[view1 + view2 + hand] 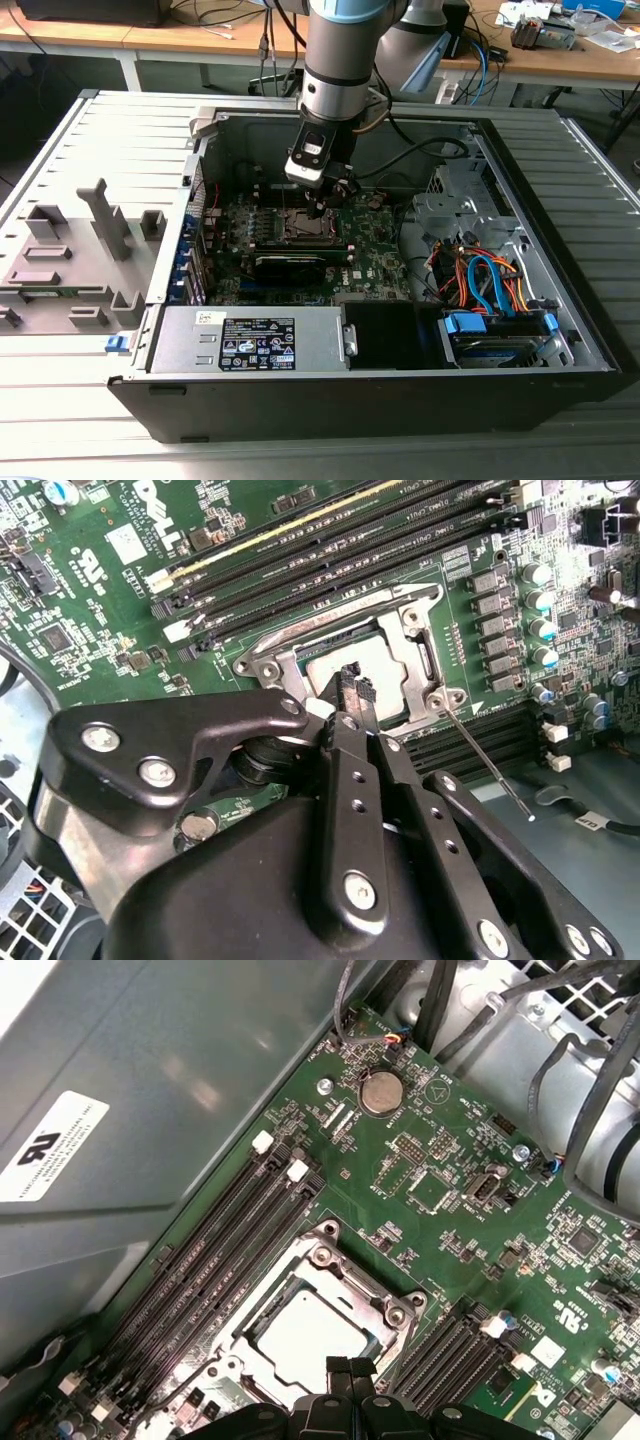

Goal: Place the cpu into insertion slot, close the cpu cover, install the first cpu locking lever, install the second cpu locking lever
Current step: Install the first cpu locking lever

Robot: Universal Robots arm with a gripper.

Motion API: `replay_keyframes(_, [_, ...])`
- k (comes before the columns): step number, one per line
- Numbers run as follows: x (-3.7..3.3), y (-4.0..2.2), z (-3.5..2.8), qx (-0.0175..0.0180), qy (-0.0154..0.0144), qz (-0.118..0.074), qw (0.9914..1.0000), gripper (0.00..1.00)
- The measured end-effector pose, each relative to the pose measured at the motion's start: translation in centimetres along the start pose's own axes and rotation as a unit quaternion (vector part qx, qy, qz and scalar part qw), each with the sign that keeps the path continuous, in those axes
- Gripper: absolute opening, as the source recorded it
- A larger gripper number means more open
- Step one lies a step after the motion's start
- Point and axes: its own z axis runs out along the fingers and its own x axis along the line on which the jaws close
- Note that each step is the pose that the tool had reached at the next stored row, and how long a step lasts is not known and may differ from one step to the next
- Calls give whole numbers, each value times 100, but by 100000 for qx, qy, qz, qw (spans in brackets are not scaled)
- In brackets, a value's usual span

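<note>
Silver metal shows directly beneath me: the flat square CPU sits in the insertion slot, the small silver-rimmed socket on the green circuit board, between the banks of long black memory slots. In the exterior view my black two-fingered gripper hangs low over that socket, inside the open black computer case. In both wrist views my fingertips are pressed together with nothing between them, poised just above the edge of the chip.

I judge the first step done, since the chip lies flat and square in its seat. The cover, a bright steel frame with a square window, lies down around the chip and looks closed, though I cannot tell whether it is pressed fully home.

The levers look like the remaining work. In the second wrist view one thin steel locking lever angles away from the socket's corner over the board, apparently not yet hooked. I cannot make out where the other lever stands.
</note>
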Motion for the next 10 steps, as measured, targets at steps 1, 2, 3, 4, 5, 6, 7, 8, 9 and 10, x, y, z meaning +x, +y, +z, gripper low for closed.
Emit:
replay_keyframes(1, [0,0,0,-1,-7,-65,100000,11])
replay_keyframes(2, [0,0,0,2,-11,-131,100000,11])
replay_keyframes(3, [0,0,0,3,-15,-190,100000,11])
replay_keyframes(4, [0,0,0,2,-18,-252,100000,11])
replay_keyframes(5, [0,0,0,3,-19,-300,100000,11])
replay_keyframes(6, [0,0,0,2,-22,-353,99999,11])
replay_keyframes(7, [0,0,0,4,-28,-401,99999,11])
replay_keyframes(8, [0,0,0,6,-30,-476,99999,11])
replay_keyframes(9, [0,0,0,6,-36,-590,99998,11])
replay_keyframes(10, [0,0,0,3,-39,-645,99998,11])
